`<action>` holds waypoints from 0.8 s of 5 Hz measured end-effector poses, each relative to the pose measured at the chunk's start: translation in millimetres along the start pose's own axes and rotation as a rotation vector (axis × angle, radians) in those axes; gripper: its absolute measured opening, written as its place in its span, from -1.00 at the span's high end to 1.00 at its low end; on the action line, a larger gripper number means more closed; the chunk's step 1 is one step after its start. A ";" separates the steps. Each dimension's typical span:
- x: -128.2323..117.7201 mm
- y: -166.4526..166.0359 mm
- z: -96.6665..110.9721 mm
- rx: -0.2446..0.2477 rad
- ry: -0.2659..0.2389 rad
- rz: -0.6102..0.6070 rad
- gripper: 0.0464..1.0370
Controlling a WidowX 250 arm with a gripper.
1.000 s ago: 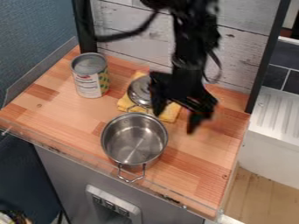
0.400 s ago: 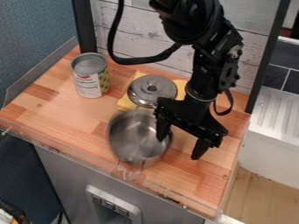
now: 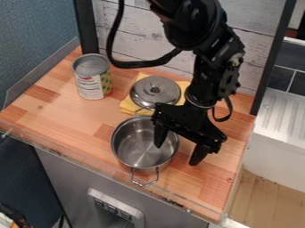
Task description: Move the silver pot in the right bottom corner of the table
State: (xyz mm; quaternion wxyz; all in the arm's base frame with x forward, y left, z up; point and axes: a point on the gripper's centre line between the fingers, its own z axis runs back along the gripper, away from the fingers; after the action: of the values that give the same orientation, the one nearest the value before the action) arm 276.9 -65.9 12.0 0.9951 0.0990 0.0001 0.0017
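Note:
The gripper [image 3: 178,151] hangs over the right side of the silver pot, its fingers spread apart. One finger is over the pot's opening and the other is outside, to the right of the rim. The silver pot [image 3: 136,149] stands upright near the front middle of the wooden table, with one handle toward the front edge and the other toward the lid. Part of its right rim is hidden behind the gripper. Whether the fingers touch the pot wall, I cannot tell.
Behind the pot, a metal lid [image 3: 155,91] rests on a yellow cloth [image 3: 129,106]. A can [image 3: 92,76] stands at the back left. A clear low barrier runs along the table's [image 3: 214,178] front edge.
The gripper has come down and toward the front, over the pot's right side, then slightly left. The pot has shifted a little to the right, and the lid is uncovered from behind the arm.

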 end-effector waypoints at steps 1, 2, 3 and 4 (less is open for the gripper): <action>-0.1 -0.6 -0.4 -0.017 0.005 0.024 -0.81; 1.4 5.2 -3.2 -0.038 0.014 0.055 -0.25; 1.2 5.0 -3.5 -0.042 0.014 0.050 0.38; -2.7 4.5 -5.6 -0.060 0.030 0.043 0.79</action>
State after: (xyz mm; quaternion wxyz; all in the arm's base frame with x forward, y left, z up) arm 274.1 -60.4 7.4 0.9972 0.0692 0.0127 0.0248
